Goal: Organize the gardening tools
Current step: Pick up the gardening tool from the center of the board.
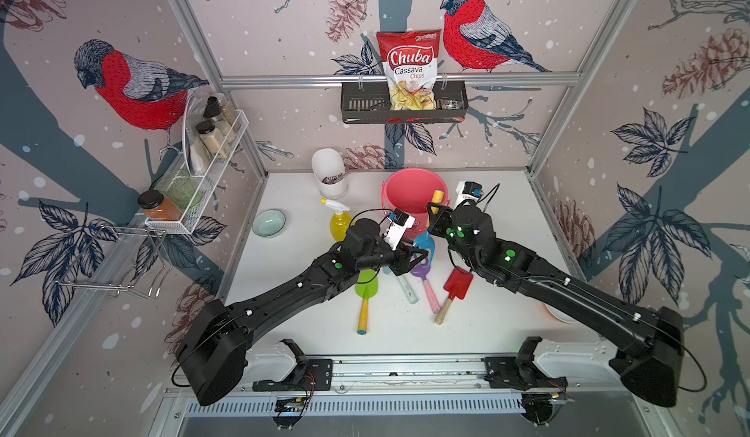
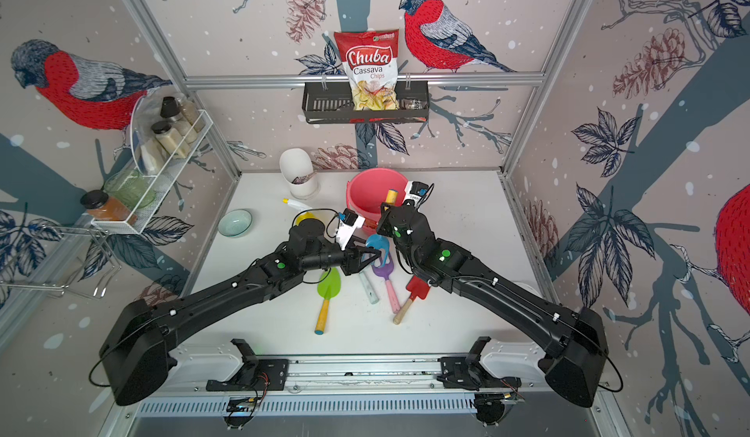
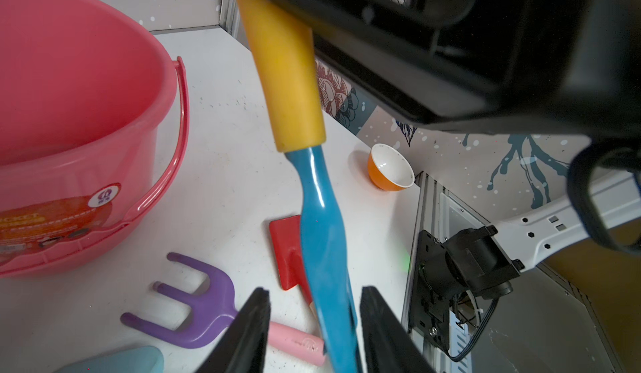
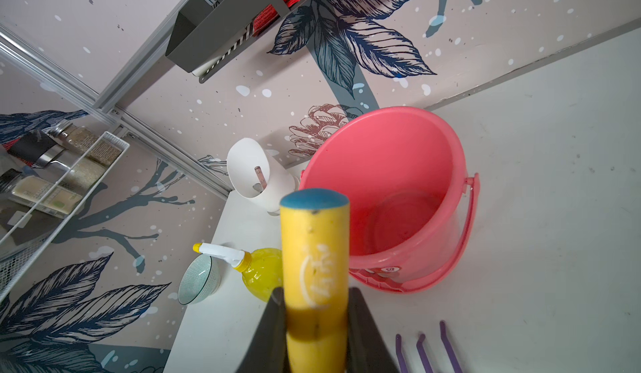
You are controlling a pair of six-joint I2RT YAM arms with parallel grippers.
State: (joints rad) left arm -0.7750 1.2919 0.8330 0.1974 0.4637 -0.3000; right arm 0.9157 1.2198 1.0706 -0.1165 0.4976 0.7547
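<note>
My right gripper (image 4: 315, 295) is shut on the yellow handle (image 4: 314, 250) of a blue-headed tool (image 3: 322, 232), holding it above the table beside the pink bucket (image 1: 414, 171). My left gripper (image 3: 315, 291) straddles the tool's blue head (image 1: 424, 244). One finger is close against the head; a gap shows at the other. On the table below lie a purple fork (image 1: 420, 270), a red shovel (image 1: 458, 284), a green shovel (image 1: 367, 288) and a light-blue shovel (image 1: 408, 291), partly under my left arm. The yellow spray bottle (image 1: 339, 221) stands left of the bucket.
A white cup (image 1: 328, 171) stands at the back and a teal bowl (image 1: 268, 222) at the left. An orange bowl (image 3: 390, 172) sits near the right wall, under my right arm. A wire rack of jars (image 1: 211, 142) and a black shelf (image 1: 404, 104) hang on the walls.
</note>
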